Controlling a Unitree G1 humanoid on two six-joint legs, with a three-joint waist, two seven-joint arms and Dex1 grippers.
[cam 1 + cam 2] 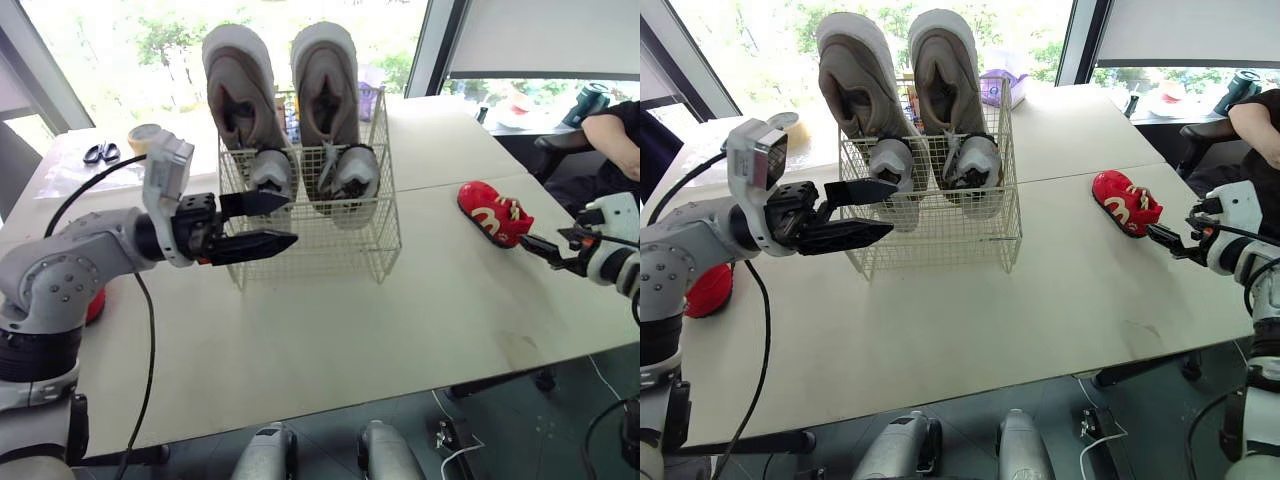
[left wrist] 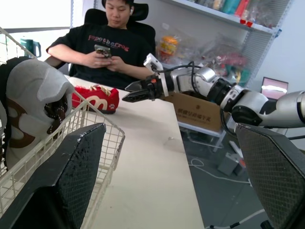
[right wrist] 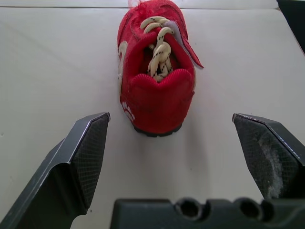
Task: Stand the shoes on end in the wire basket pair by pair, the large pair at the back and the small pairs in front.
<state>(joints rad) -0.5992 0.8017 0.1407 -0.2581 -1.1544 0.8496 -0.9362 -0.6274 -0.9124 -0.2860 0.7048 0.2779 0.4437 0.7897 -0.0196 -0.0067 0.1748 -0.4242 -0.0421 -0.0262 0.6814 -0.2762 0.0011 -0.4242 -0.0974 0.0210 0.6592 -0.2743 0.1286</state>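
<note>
While the red shoe (image 3: 155, 86) is left lying near the desk's (image 1: 450, 300) right edge, its heel is faced by the right gripper (image 3: 170, 114), spread wide and holding nothing.

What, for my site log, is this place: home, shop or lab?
Probably an office or lab workroom: a person in an office chair at the table, stocked shelving behind, large windows beyond.

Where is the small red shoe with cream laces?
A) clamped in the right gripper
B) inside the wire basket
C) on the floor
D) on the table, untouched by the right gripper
D: the small red shoe with cream laces lies on the pale table, ahead of the open right gripper and clear of it.
</note>
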